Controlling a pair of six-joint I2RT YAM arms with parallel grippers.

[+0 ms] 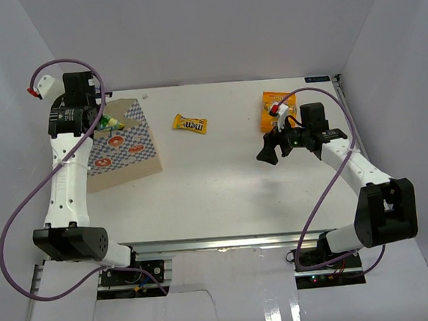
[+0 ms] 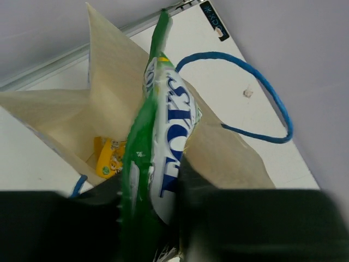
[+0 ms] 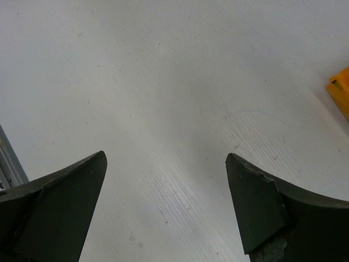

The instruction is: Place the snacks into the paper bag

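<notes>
Only the left wrist view lets us see inside the paper bag [image 2: 109, 103]: a yellow candy packet [image 2: 109, 158] lies on the tan bottom, and a blue cord handle [image 2: 272, 93] loops at 2 o'clock. There the left gripper [image 2: 152, 210] is opening around the green-yellow pouch [image 2: 166, 131], which stands on edge with blue letters on white, at the bag mouth.

The top view adds the layout. The bag sits at 9 o'clock on the table [image 1: 223, 189], checkered face showing. A second yellow packet [image 1: 189, 123] lies at 12 and the orange pouch [image 1: 275, 106] at 1. The right gripper [image 1: 272, 150] hangs just beside that pouch, jaws released and empty.

The left arm reaches up the left edge, wrist over the bag. The right arm is folded at the elbow.
</notes>
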